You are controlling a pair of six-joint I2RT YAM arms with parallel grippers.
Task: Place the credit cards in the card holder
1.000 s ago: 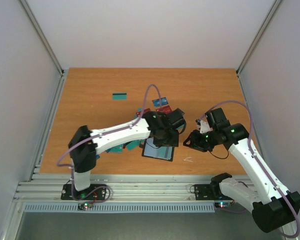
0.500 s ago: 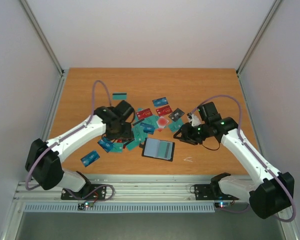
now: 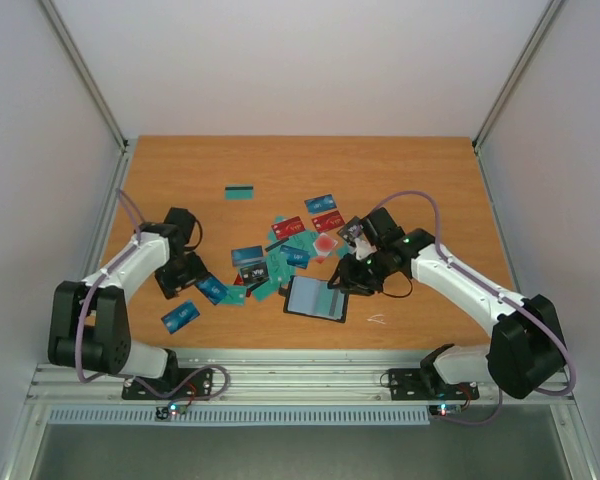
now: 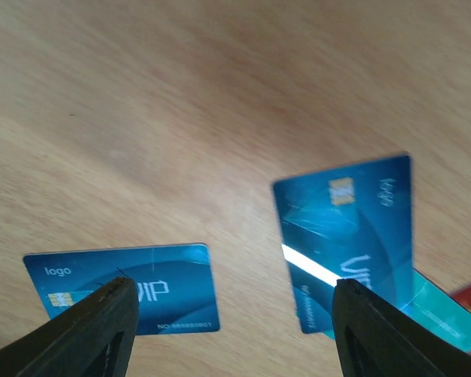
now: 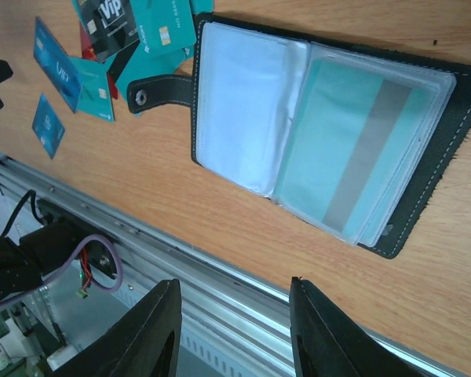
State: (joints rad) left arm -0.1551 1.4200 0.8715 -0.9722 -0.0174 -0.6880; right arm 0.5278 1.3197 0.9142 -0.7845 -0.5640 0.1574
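**Top external view**
Step in hand, as judged: picking the next card. The card holder [image 3: 315, 298] lies open on the table [image 3: 280, 165] near the front edge, between the 2 arms. The credit cards [image 3: 292, 250] lie scattered, most in a cluster just behind and to the left of the holder. 1 lone teal card [image 3: 240, 192] lies well apart at the back. The left arm is folded toward the left side, with the left gripper [image 3: 180, 272] pointing down near the leftmost cards. The right arm reaches inward, with the right gripper [image 3: 352, 272] at the holder's right edge. Contact with the holder has not been made.

**Left wrist view**
The left jaws stand wide apart and empty over bare table. A blue VIP card [image 4: 133, 290] lies flat by 1 finger. A second blue card [image 4: 349, 236] lies beyond the other finger and overlaps a teal card at 1 corner. The next move probably calls for centring over 1 card and descending. A flat, thin card offers little edge, so a tilt or slide is likely needed.

**Right wrist view**
The right jaws are parted with nothing between them. 1 clear sleeve holds a loaded teal card [image 5: 361, 157]. The empty sleeve [image 5: 239, 110] beside it is free, and the strap [image 5: 161, 94] lies unfastened. This arm is placed to steady the holder.
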